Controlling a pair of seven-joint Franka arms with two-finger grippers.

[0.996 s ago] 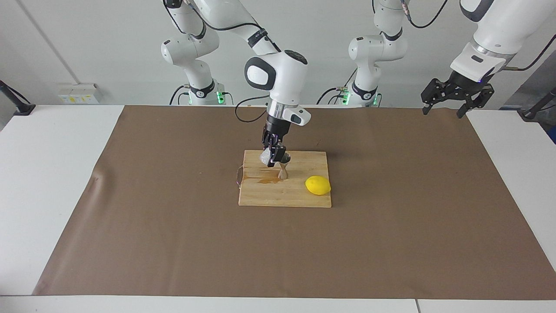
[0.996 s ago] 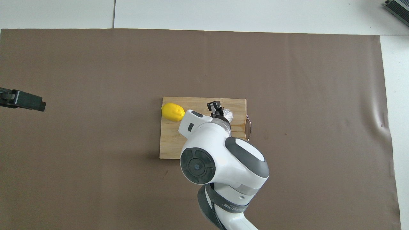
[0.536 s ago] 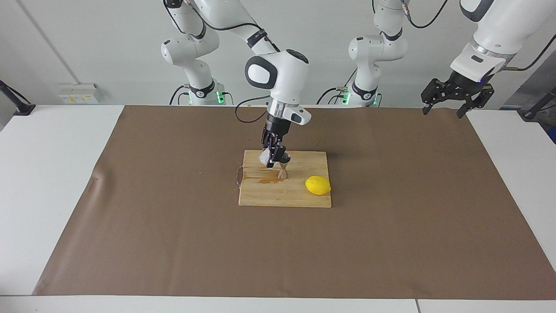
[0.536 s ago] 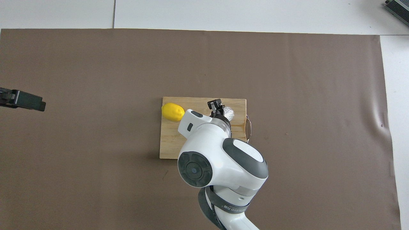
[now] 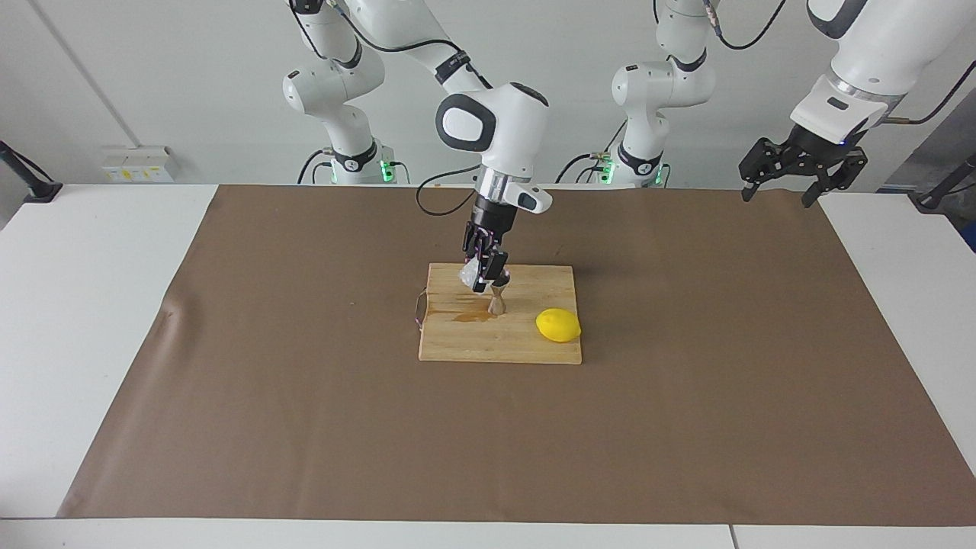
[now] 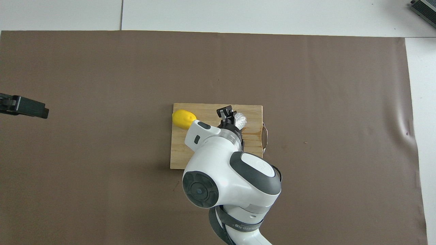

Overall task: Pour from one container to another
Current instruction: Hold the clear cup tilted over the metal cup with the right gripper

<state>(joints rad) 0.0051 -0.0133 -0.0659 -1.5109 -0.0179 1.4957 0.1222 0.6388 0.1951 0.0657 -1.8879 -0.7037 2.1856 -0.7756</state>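
We see the right tool point(image 5: 483, 276) pinching the small clear faceted cup point(image 5: 468, 274), tilted above the shiny steel hourglass jigger point(image 5: 497, 300) on the wooden cutting board point(image 5: 499, 343), beside a yellow lemon point(image 5: 558, 325). The left tool point(image 5: 801, 164) waits spread over the tabletop's point(image 5: 91, 305) edge.

The right gripper point(image 5: 483, 276) is over the board point(image 5: 499, 347) and holds the cup point(image 5: 467, 274), and the jigger point(image 5: 497, 301) stands on the board just below it. The lemon point(image 5: 558, 325) lies on the board, beside the jigger toward the left arm's end. The left gripper point(image 5: 801, 169) waits over the table's edge, well apart.
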